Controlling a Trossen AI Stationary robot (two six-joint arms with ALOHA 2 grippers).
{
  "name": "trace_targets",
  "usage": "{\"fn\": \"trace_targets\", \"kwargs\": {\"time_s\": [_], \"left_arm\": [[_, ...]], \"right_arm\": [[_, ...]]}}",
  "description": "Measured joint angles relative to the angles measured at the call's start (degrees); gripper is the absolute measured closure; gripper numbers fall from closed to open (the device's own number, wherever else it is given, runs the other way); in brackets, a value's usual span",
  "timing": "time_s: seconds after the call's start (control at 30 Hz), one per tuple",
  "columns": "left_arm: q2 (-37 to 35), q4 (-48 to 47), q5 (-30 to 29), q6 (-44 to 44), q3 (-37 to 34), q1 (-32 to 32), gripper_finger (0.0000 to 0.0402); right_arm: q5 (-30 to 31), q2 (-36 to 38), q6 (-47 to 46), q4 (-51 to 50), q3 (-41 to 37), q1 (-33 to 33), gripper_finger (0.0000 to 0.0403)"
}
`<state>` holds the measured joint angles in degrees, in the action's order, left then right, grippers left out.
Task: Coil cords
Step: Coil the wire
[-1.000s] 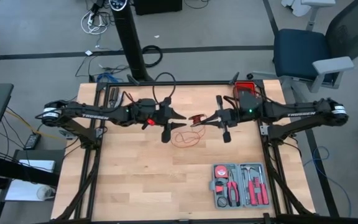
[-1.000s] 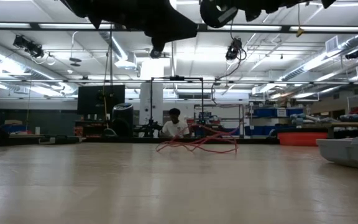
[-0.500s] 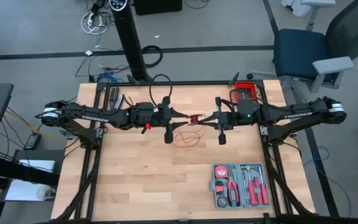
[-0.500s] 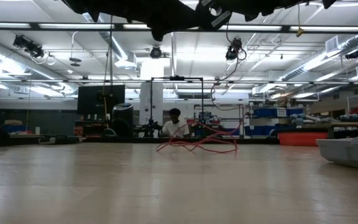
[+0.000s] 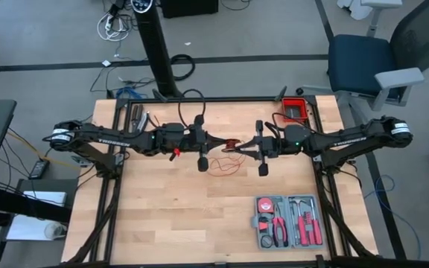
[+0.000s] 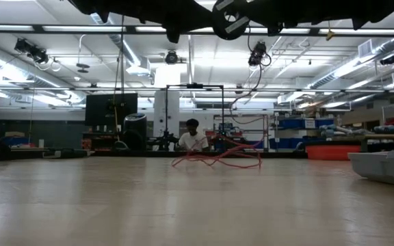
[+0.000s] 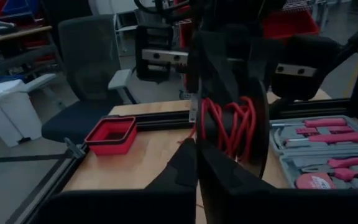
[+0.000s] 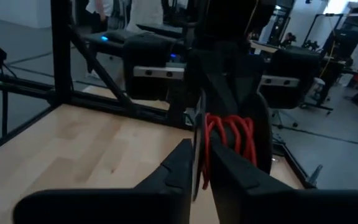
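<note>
- The left hand and the right hand are met tip to tip above the middle of the bench, nearer its far edge than its near one.
- A small wound bundle of the red cord is held between the two hands; its turns are seen close up in both wrist views.
- The left hand is closed on the bundle.
- The right hand's fingers stand narrow about the same bundle; whether they truly grip it cannot be told, as the view is crowded there.
- The rest of the cord lies in loose loops on the bench just below the hands, towards the near edge.
- The cord is judged very light, thin and limp, but the turns are kept in shape by the dark spool they are wound on.
- Hold is best taken across the wound turns, not on a single strand, which would likely slip.
- A grey tool case is set by the near right corner, well apart.
</note>
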<state>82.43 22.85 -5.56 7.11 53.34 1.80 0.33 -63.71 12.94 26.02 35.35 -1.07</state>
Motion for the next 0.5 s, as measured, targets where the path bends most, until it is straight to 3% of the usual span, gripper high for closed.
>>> {"fn": "trace_targets", "kwargs": {"time_s": [0.2,0.33,0.5], "left_arm": [[-0.02,-3.32,-3.26,-0.69,0.0,0.02,0.0399],[-0.83,-7.08,-5.17,-1.14,0.69,0.17,0.04],[-1.55,-16.06,-4.78,-2.41,4.47,0.76,0.0401]], "right_arm": [[0.58,1.49,-1.17,-2.17,-0.01,0.06,0.0337],[4.96,6.32,-0.86,-7.36,0.01,0.1,0.0334],[5.08,9.65,-3.52,-10.3,0.05,1.33,0.0337]]}}
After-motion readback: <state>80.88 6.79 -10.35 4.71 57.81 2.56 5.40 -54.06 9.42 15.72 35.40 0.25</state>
